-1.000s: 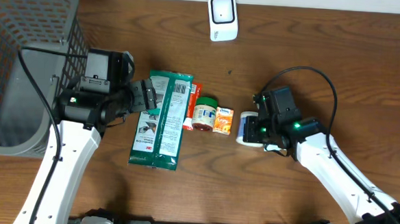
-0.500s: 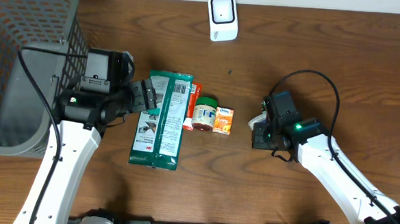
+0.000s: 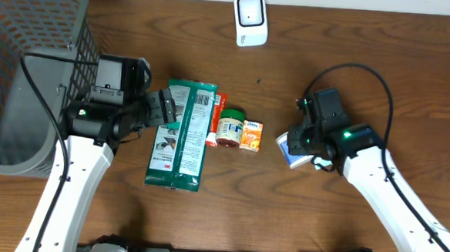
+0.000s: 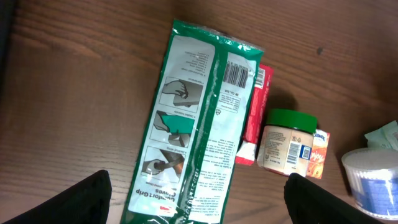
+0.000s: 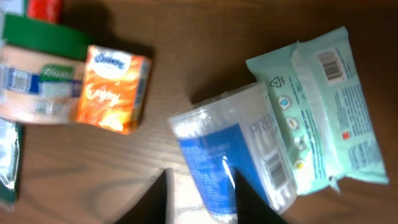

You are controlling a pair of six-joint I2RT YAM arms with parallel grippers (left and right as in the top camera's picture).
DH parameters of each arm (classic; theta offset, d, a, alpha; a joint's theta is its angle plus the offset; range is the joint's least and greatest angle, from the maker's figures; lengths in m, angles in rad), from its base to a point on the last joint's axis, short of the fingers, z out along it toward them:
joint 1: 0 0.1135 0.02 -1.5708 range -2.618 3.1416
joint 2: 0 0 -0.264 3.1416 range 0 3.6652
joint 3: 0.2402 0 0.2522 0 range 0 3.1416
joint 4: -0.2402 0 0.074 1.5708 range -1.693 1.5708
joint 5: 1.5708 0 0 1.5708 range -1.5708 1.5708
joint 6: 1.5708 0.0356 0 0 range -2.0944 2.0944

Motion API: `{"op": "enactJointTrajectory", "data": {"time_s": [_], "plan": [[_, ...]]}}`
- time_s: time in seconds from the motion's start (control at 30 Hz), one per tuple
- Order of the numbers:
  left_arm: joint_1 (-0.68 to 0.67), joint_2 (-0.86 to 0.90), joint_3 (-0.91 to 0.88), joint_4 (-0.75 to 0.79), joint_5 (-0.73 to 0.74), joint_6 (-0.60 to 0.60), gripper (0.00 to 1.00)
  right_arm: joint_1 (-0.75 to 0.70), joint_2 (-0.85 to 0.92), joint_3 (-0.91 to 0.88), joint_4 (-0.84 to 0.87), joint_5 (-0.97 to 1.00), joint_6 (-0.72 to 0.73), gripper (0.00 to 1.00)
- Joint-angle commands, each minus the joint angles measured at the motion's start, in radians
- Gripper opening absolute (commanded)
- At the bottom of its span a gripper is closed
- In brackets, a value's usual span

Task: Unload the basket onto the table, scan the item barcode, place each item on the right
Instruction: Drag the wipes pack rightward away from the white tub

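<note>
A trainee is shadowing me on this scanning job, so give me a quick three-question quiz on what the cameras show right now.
1. True or false: the left claw grips the flat green plastic packet.
2. Which lies nearest the small orange cardboard box? A. white scanner B. green-lidded round jar C. grey mesh basket
3. In the right wrist view, what lies beside the clear blue-labelled plastic tub?
Key: 1 false, its jaws stand open; 2 B; 3 a pale mint-green soft packet.
</note>
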Motion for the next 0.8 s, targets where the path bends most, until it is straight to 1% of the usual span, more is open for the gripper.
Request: {"op": "enactJointTrajectory", "data": {"time_s": [0.0, 0.03, 0.07, 0.13, 0.2, 0.27, 0.43, 0.77], "plan": [[-0.002, 0.001, 0.012, -0.002, 0.001, 0.010, 0.85, -0.005, -0.031, 0.098, -0.055, -0.028, -0.052, 0.52], [-0.002, 0.001, 0.012, -0.002, 0.001, 0.010, 0.86, -0.005, -0.031, 0.127, -0.080, -0.029, -0.052, 0.56], [-0.002, 0.001, 0.012, -0.002, 0.001, 0.010, 0.85, -0.005, -0.031, 0.153, -0.100, -0.036, -0.051, 0.58], [-0.002, 0.001, 0.012, -0.002, 0.001, 0.010, 0.86, -0.004, -0.031, 0.200, -0.122, -0.085, -0.051, 0.59], [-0.002, 0.001, 0.012, -0.002, 0.001, 0.010, 0.86, -0.002, -0.031, 0.223, -0.107, -0.151, -0.050, 0.61], [-0.002, 0.001, 0.012, -0.002, 0.001, 0.010, 0.85, -0.002, -0.031, 0.226, -0.068, -0.201, -0.040, 0.61], [-0.002, 0.001, 0.012, -0.002, 0.001, 0.010, 0.85, -0.002, 0.004, 0.223, 0.000, -0.200, -0.004, 0.61], [-0.002, 0.001, 0.012, -0.002, 0.001, 0.010, 0.85, 0.082, 0.196, 0.223, 0.144, -0.193, 0.036, 0.62]]}}
